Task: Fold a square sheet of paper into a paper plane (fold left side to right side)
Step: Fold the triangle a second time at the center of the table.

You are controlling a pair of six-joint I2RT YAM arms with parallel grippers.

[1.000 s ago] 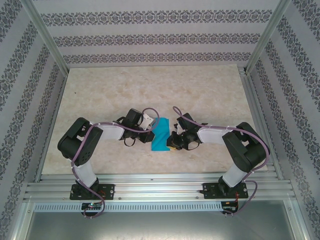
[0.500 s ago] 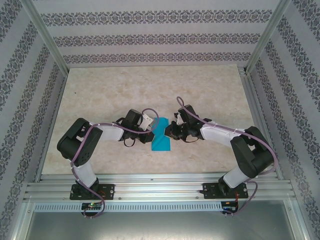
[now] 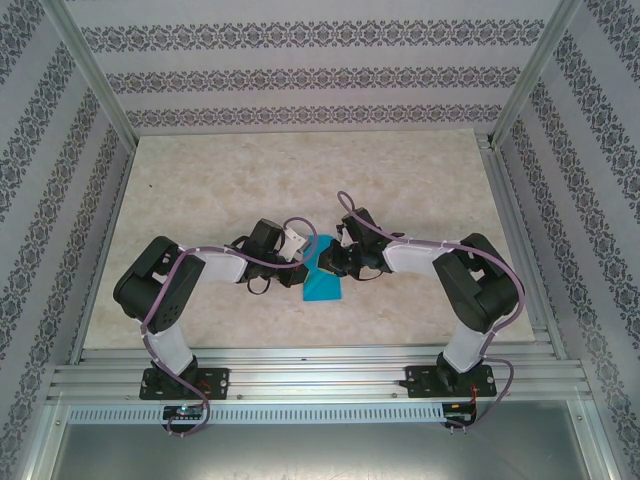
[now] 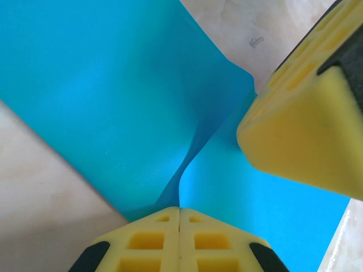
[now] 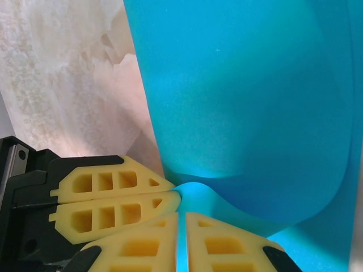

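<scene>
While only the left one is clenched on blue paper (image 3: 322,288) (buckled), left end effector (image 4: 180,214) crowds right end effector (image 5: 181,220).

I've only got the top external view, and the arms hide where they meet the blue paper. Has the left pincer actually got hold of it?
Observer: Yes. In the left wrist view the left pincer is shut on the square sheet of paper, which rises in a crease from between its tips.
Operator: And the right one?
Observer: The right pincer is slightly open; a thin blue strip shows between its yellow fingers.
Operator: Is the paper lying flat?
Observer: No. The right wrist view shows it bulging up in a rounded hump just ahead of the pincers.
</scene>
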